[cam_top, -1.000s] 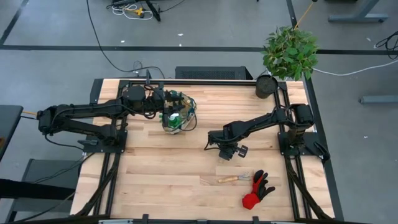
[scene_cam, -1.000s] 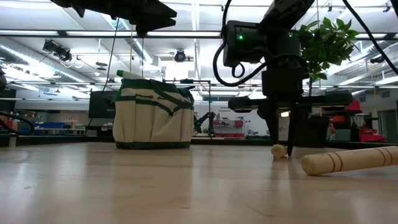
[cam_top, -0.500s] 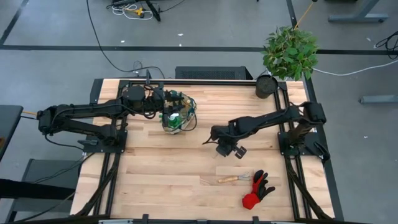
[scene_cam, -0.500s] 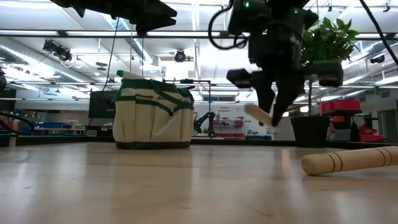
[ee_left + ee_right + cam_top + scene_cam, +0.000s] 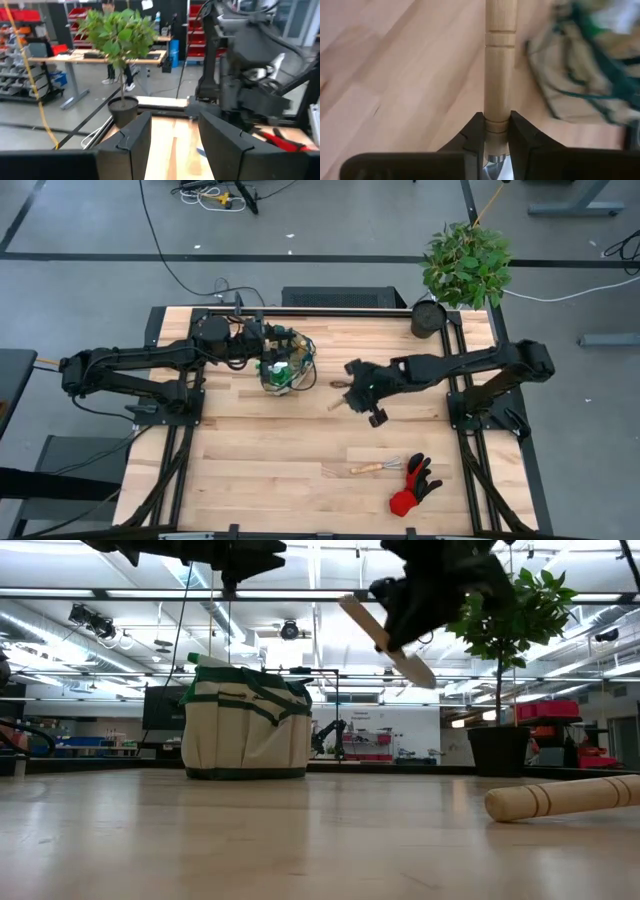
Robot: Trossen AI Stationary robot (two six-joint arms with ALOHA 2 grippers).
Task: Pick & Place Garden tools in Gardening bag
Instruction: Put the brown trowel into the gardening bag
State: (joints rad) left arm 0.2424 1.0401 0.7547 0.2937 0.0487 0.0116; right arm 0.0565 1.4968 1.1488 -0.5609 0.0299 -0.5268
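My right gripper (image 5: 350,393) is shut on a wooden-handled tool (image 5: 410,660) in the air, right of the tan gardening bag (image 5: 288,365). The bag stands on its base on the table (image 5: 247,720), with green items showing inside it. My left gripper (image 5: 172,142) hangs open and empty above the bag's left side (image 5: 268,345). A second wooden-handled tool (image 5: 375,468) and a red-and-black glove (image 5: 415,485) lie flat near the front right. My right gripper pinches the wooden handle between its two fingers, at the handle's end next to the metal part (image 5: 497,125). The handle runs crosswise to the fingers, out to one side, with its free end (image 5: 500,15) toward the bag. The tool is tilted and lifted clear of the table.
A dark round pot (image 5: 428,318) with a leafy plant (image 5: 465,265) stands at the table's far right corner. The lying tool's handle (image 5: 560,798) shows close in the low view. Bare wood lies between the bag and the front edge.
My right gripper has risen from the table with the wooden-handled tool and gone toward the far edge and the bag. It has tipped from pointing straight down to slanting. The tool, low at the table before, is now lifted clear and tilted.
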